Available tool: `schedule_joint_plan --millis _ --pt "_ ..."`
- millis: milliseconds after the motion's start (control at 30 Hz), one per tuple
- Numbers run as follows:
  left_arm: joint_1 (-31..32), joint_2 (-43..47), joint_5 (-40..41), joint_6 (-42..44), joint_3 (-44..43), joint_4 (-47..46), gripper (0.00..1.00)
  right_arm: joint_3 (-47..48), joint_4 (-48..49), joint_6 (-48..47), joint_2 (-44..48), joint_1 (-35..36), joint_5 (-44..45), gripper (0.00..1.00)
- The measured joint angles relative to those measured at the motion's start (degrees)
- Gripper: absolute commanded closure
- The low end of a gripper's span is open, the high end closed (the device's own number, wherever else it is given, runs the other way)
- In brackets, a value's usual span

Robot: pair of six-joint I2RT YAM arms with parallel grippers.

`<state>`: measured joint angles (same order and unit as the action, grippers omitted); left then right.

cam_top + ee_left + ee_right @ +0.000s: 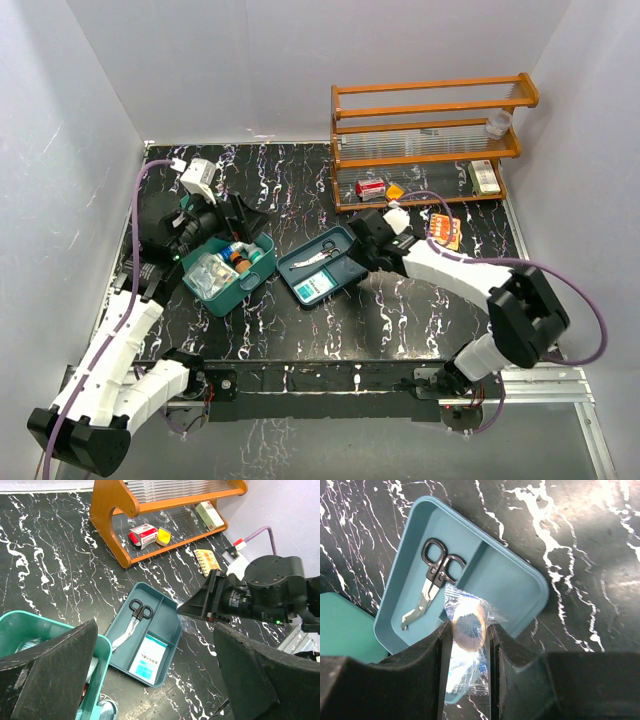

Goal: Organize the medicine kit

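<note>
The teal-green medicine kit (pixel 216 298) lies open at the left with several items inside; its rim (pixel 35 622) shows in the left wrist view. My left gripper (pixel 238 222) hovers over it, open, nothing between the fingers (pixel 155 630). My right gripper (pixel 469 631) is shut on a tan tape roll (pixel 469 620) in a clear wrapper, just above the darker blue-teal divided tray (pixel 507 582). Scissors (pixel 434 575) lie in the tray's long compartment and a white packet (pixel 147 657) in a small one. The right gripper (pixel 364 236) sits at the tray's right end (pixel 345 243).
An orange wooden shelf rack (pixel 430 140) stands at the back right, holding a red-and-white box (pixel 142 534), a yellow item and a green-and-white box. An orange blister pack (pixel 446 230) lies on the black marble table in front of it. White walls surround the table.
</note>
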<state>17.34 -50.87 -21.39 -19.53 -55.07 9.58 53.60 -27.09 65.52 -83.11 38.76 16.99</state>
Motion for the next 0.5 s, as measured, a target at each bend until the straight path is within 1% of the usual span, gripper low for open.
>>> schedule_joint_plan --millis 233,500 --pt "0.00 2.14 1.11 0.26 0.00 2.25 0.01 7.67 -1.33 4.07 -9.86 3.02 5.46 0.73" --pt "0.00 3.06 1.51 0.46 0.00 4.20 0.01 9.03 -5.60 8.63 -13.35 3.98 9.73 0.72"
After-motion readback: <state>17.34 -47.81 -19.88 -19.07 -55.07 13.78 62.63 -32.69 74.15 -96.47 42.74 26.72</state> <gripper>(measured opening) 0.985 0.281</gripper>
